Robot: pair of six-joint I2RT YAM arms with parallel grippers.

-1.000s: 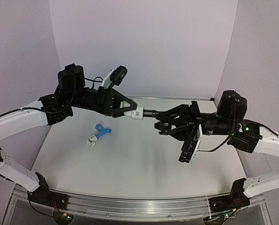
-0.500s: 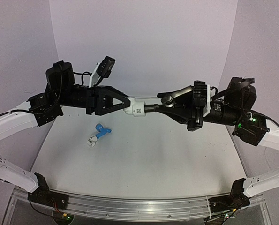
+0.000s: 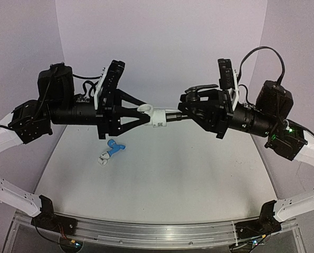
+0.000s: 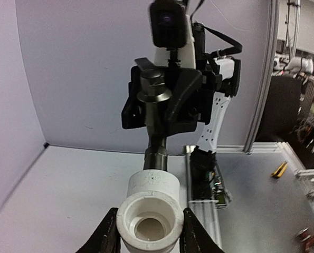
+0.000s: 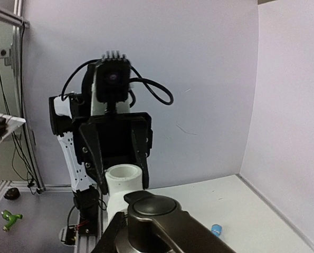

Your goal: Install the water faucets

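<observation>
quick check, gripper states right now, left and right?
Left gripper: shut on the white plastic pipe fitting.
Right gripper: shut on the dark grey metal faucet with lever handle.

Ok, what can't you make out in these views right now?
- How deep the metal tap sits in the white fitting: all views, the fitting's wall hides it.
- Right pincer tips: right wrist view, the tap's handle covers them.
- Blue tap details: top view, too small.

Your left arm [image 3: 9,192] and right arm [image 3: 311,158] are white-shelled near the bases, black toward left tool [image 3: 145,113] and right tool [image 3: 181,112]; black cables [image 3: 265,48] loop overhead.
</observation>
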